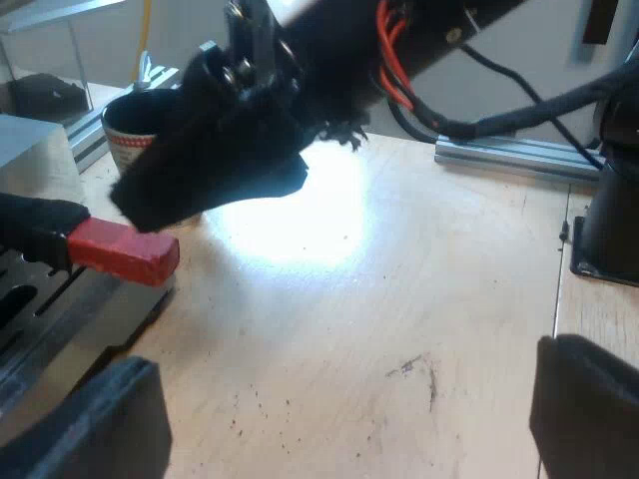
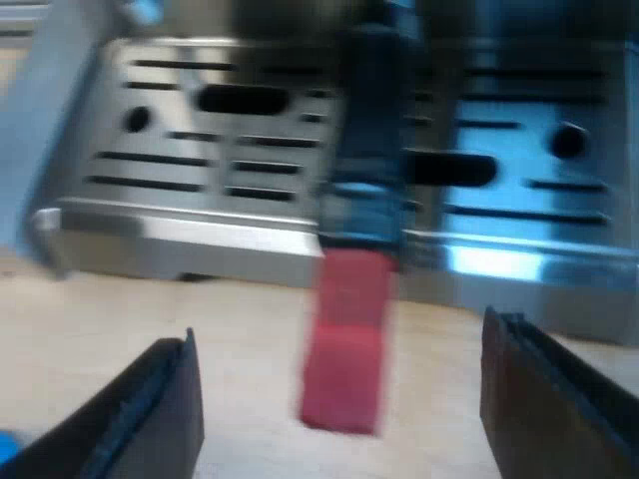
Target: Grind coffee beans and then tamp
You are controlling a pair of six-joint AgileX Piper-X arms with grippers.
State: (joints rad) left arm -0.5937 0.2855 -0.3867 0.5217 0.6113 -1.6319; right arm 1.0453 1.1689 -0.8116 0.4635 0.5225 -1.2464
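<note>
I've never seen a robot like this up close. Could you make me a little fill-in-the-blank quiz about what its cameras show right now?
1. The end of the handle sticking out of the espresso machine is coloured ____.
2. The right gripper faces that end with its fingers ____.
3. The left gripper hovers over a table made of ____.
Missing words: red; open; wood.

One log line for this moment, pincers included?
stage: handle not yet gripped | right pincer: open, facing red handle end | left pincer: open, over table
</note>
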